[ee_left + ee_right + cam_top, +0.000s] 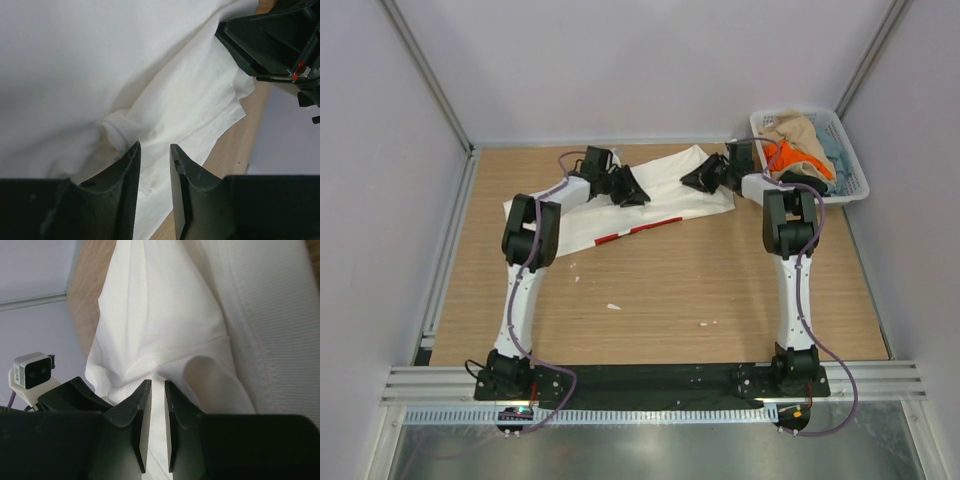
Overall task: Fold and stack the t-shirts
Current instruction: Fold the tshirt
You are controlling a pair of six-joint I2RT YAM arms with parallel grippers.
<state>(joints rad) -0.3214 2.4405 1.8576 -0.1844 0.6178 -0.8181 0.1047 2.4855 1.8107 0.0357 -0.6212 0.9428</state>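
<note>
Both arms are reaching toward the far edge of the tabletop (670, 300), where the white t-shirt (665, 178) is lying rumpled and slantwise. The left gripper (625, 188) and right gripper (705, 178) are each hovering at cloth folds with jaws only narrowly apart; I cannot tell whether either is pinching fabric. The fold is probably going best if both are taking matching edges and lifting evenly. The wood-grain top is carrying white flecks (613, 306), pale walls (620, 60) are enclosing it, and the basket (761, 120) is holding other t-shirts (798, 135) at the far right corner.

The white t-shirt (665, 188) is soft, matt, creased cloth with a stitched ribbed hem. The table (670, 290) shows smooth pale wood grain. The basket (856, 172) at upper right is white plastic lattice.
</note>
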